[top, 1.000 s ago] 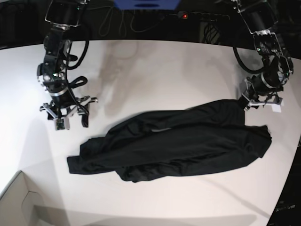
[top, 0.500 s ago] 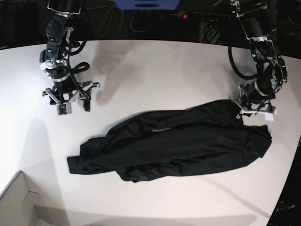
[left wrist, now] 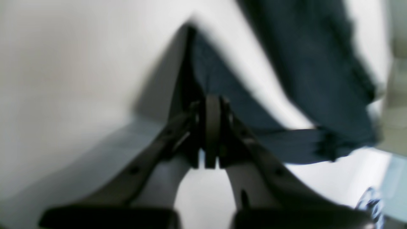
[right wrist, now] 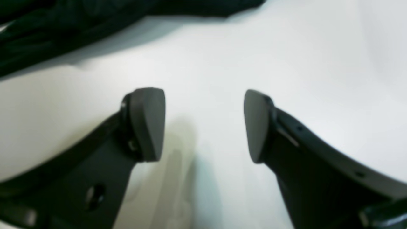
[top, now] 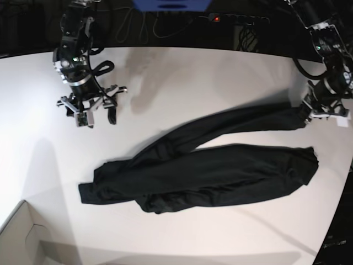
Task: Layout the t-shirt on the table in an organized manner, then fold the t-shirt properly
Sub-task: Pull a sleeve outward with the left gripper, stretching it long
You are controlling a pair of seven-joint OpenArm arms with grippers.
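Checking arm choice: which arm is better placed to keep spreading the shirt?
Left. The left gripper is shut on the thin black fabric t-shirt; the right gripper hangs open above the bare white table.

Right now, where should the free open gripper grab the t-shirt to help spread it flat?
Probably the loose end of the t-shirt nearest the right gripper, coming straight down from above. The left gripper already pinches the opposite end, so pulling apart would stretch the bunched cloth.

No text, label, brand, number or sign can be read in any view
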